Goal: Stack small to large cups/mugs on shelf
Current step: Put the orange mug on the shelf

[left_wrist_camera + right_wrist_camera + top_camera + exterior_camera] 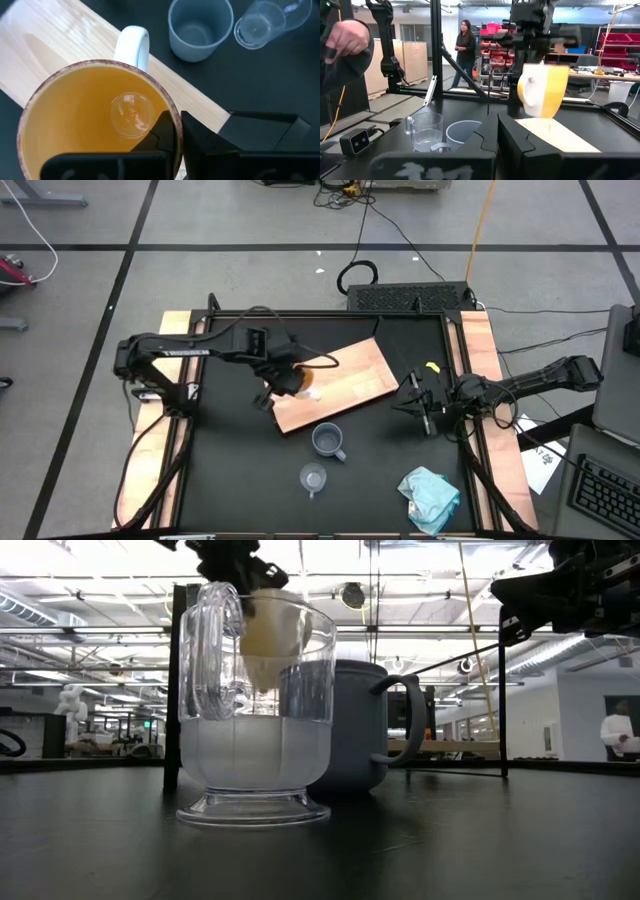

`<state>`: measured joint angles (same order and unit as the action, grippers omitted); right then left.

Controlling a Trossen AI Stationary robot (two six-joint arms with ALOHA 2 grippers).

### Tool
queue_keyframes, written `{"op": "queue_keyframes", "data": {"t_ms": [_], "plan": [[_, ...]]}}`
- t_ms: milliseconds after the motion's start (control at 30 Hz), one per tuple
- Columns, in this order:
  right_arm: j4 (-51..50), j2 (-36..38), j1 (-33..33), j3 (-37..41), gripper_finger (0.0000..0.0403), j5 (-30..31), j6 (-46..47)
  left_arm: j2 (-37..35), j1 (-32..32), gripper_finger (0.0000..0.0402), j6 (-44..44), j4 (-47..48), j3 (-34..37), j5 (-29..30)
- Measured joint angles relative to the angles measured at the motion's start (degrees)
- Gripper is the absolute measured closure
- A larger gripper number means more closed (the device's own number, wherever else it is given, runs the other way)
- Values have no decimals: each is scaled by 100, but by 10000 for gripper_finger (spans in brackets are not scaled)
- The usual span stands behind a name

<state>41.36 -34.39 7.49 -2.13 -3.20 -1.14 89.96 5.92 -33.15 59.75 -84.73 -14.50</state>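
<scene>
Nearest the front edge of the black counter stands the small clear glass cup with a handle, upright and on its own; the crumpled pale teal cloth lies off toward my right side. Just behind the glass cup is the blue-grey handled mug, upright, close to the near corner of the board but on the counter, not on the wood. From the low view the two line up, the glass cup in front, the blue-grey mug right behind it.

Next back comes the flat rectangular light-wood shelf board, lying at an angle across the middle of the counter. And here is the action: my left jaws are clenched on the rim of the orange mug with the white handle, one finger inside, one outside, about a quarter turn round from the handle. I'm holding it up in the air above the board's near-left end; the right wrist view shows it hanging clear of the wood, upright, handle turned to the side. Its yellow-orange inside is empty.

Over at the counter's right edge, level with the board, my right jaws are pressed together on nothing, hovering well apart from all three vessels.

Farthest off, beyond the counter, a person stands in the room, and a hand and dark sleeve show at the edge.
</scene>
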Motion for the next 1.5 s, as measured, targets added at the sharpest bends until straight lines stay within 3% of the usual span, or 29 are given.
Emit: {"op": "queue_keyframes", "data": {"t_ms": [300, 1500], "plan": [[83, -2, 0, 0, 403, 11, -110, -193, -137, 389, 140, -254, 764, -50], [83, -2, 1, 0, 403, 17, -148, 73, -343, 389, 224, -364, 838, 33]]}}
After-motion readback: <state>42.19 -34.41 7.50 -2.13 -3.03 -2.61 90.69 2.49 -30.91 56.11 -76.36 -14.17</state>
